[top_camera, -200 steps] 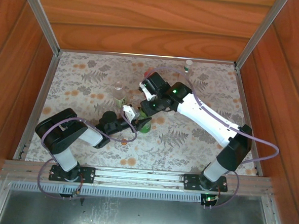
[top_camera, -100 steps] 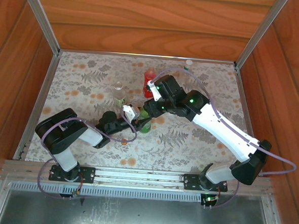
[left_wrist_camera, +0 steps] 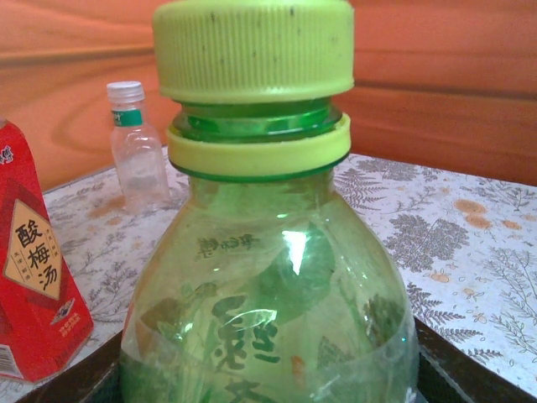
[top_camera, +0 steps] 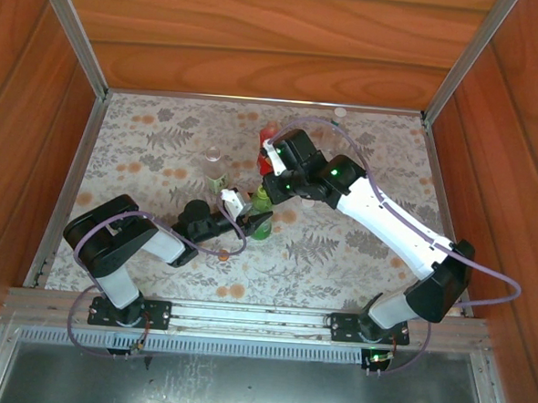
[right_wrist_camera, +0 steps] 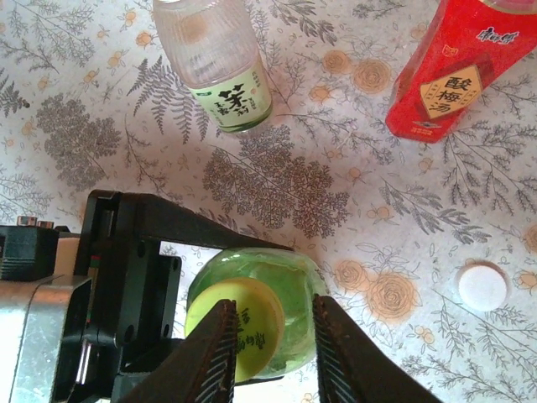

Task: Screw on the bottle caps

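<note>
The right gripper [right_wrist_camera: 273, 302] points down at a tilt, its 2 fingers [right_wrist_camera: 220, 353] standing apart on either side of the yellow-green cap [right_wrist_camera: 260, 323]. In the right wrist view the cap sits off-centre between them. It is tucked against 1 finger, with a visible strip of bottle showing before the other, so no pinch on the cap can be made out.

The cap sits on the neck of the green bottle [left_wrist_camera: 268, 336]. The bottle stands upright on the patterned table [right_wrist_camera: 277, 180], its long axis vertical and at an angle to the right gripper above it. In the left wrist view, a band of bare green thread shows between the cap's skirt and the neck ring. The cap therefore looks set on but not wound down.

The left gripper [top_camera: 257, 223] comes in from the side, high on the bottle, and is clamped on its body. 1 black jaw lies along the bottle's far flank in the right wrist view.

The next move turns on this axis. The right arm is the arm at the cap, and its jaws likely need to close evenly about the cap's centre and then turn about the vertical, with the left arm keeping the bottle from spinning.

Further out stand a red bottle [right_wrist_camera: 445, 75] and a clear labelled bottle [right_wrist_camera: 220, 71], and a loose white cap [right_wrist_camera: 482, 287] lies flat on the table, well apart from the jaws.
</note>
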### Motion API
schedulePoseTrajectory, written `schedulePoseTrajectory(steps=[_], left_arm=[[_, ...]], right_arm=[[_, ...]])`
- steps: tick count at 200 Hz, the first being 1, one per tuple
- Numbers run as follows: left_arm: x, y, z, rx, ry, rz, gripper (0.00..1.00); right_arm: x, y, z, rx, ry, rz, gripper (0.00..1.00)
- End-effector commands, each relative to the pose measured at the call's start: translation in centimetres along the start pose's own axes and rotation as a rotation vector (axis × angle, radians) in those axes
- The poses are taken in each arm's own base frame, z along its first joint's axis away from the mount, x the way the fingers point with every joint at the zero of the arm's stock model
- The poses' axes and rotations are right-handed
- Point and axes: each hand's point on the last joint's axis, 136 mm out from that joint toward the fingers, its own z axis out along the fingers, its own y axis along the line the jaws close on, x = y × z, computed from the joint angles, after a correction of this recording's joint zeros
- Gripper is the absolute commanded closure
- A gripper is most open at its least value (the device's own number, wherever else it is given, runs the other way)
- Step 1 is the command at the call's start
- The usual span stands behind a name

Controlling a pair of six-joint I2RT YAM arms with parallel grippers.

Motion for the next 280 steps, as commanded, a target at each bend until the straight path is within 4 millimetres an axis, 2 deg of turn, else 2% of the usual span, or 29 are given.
schedulePoseTrajectory(steps=[1, 89, 116, 144, 173, 211, 239, 280], left_arm=[[-1.0, -0.3, -0.1, 0.019, -0.035, 0.007, 0.41], [-1.2, -0.3, -0.2, 0.018, -0.040, 0.007, 0.41], [-1.2, -0.2, -0.2, 0.013, -0.040, 0.004, 0.41], [-1.1, -0.2, -0.2, 0.013, -0.038, 0.004, 0.42], [-0.9, -0.2, -0.2, 0.015, -0.033, 0.004, 0.41], [-0.9, -0.4, -0.2, 0.021, -0.033, 0.004, 0.41], [-0.9, -0.4, -0.3, 0.023, -0.031, 0.005, 0.42], [-0.9, -0.6, -0.3, 0.028, -0.032, 0.008, 0.41]], right_arm=[[1.2, -0.3, 0.7, -0.007, 0.054, 0.010, 0.73], [3.1, 1.6, 1.1, -0.221, 0.118, 0.125, 0.83], [4.3, 1.6, 0.7, -0.234, 0.136, 0.150, 0.87], [4.8, 2.6, -0.4, -0.300, 0.133, 0.162, 0.89], [4.0, 2.5, -1.6, -0.294, 0.083, 0.154, 0.88], [1.3, 1.2, -2.4, -0.236, -0.034, 0.142, 0.80], [-0.1, 0.3, -1.7, -0.235, -0.056, 0.166, 0.70], [-0.6, 0.2, -0.1, -0.268, -0.018, 0.160, 0.73]])
